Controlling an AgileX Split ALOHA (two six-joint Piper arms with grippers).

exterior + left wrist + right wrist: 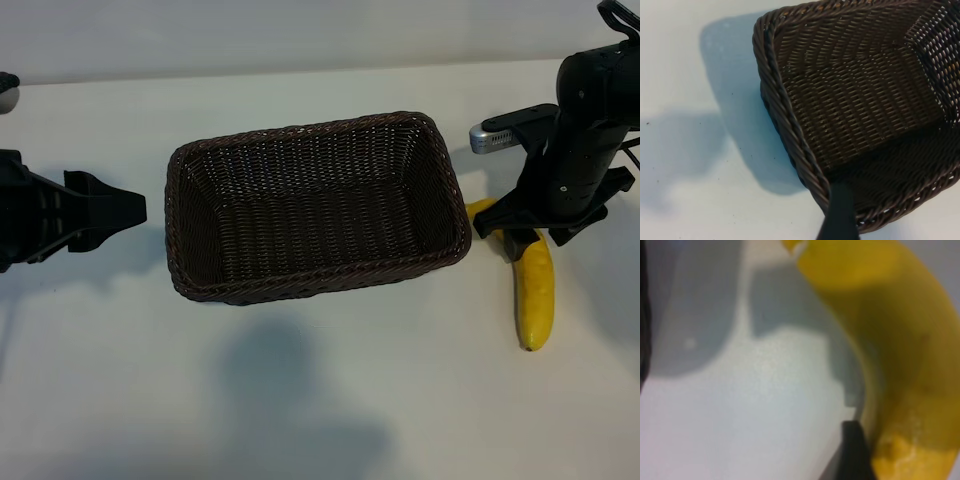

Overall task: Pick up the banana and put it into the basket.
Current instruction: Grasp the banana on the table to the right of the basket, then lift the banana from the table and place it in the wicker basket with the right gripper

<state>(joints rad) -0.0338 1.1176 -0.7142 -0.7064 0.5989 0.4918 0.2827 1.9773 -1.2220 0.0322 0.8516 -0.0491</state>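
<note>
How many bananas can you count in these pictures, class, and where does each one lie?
1. The banana lies on the table just outside the basket, on the right arm's side, under the right gripper. The basket's inside shows no other.

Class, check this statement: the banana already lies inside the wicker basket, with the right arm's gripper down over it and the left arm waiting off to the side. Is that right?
Not quite. The banana lies on the table, outside the wicker basket, just past the end nearest the right arm. The rest holds: the right gripper is down over it and the left gripper waits off to the side. The exterior view shows it.
</note>
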